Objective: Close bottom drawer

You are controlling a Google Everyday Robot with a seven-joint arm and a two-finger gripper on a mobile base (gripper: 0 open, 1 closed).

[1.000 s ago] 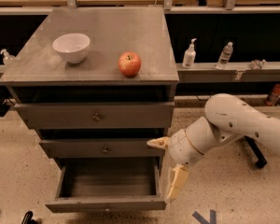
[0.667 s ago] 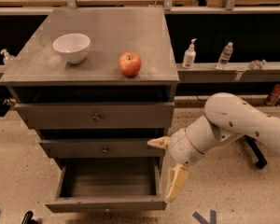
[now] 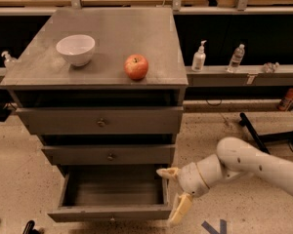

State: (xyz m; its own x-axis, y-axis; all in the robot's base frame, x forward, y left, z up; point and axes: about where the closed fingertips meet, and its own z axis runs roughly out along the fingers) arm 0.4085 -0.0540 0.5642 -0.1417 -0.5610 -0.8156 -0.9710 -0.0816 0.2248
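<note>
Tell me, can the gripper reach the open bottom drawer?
Probably yes. The gripper is open and sits right at the right front corner of the bottom drawer. Nothing seems to stand between them, so the way looks free.

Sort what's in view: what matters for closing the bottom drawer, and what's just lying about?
Job: bottom drawer, pulled open; gripper, open, beside the drawer's front corner.
Lying about: white bowl, apple, pump bottle, water bottle.
</note>
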